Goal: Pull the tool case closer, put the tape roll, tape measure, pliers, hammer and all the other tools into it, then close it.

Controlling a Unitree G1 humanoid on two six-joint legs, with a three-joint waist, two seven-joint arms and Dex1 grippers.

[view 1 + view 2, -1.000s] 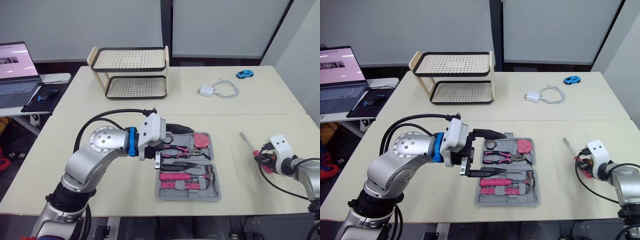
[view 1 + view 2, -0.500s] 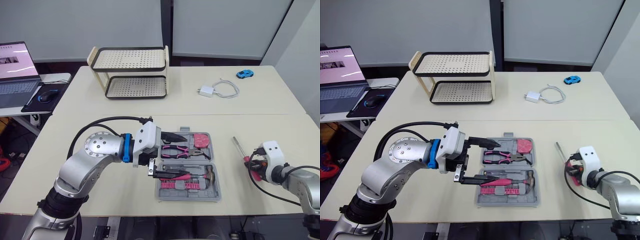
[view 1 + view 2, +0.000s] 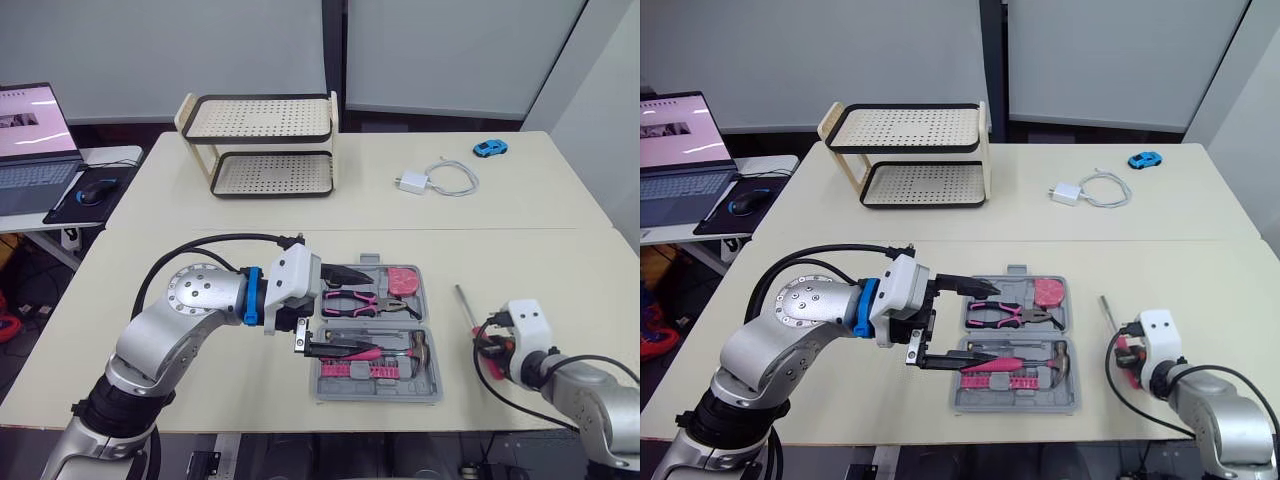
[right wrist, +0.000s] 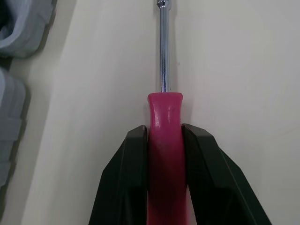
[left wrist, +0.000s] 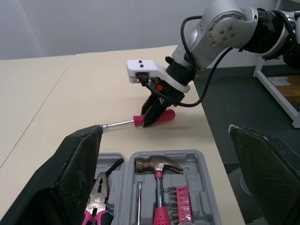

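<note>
The grey tool case [image 3: 433, 345] lies open at the table's front middle. In it are pink-handled pliers [image 3: 365, 302], a pink tape measure [image 3: 402, 280], a hammer [image 3: 405, 350] and a pink bit set [image 5: 180, 201]. My left gripper [image 3: 360, 311] is open at the case's left side, one finger [image 3: 352, 272] over the back row and the other over the front row. To the right of the case, my right gripper [image 4: 164, 136] is shut on the pink handle of a screwdriver [image 3: 465, 305], low over the table, with the shaft pointing away from me.
A two-tier rack [image 3: 260, 145] stands at the back left. A white charger with cable [image 3: 435, 180] and a blue toy car [image 3: 489, 148] lie at the back right. A laptop [image 3: 30, 140] and mouse [image 3: 97, 190] sit on a side table at the left.
My right gripper has carried the screwdriver leftward, closer to the case. My left gripper drew back a little toward the case's left side, then stayed still.
</note>
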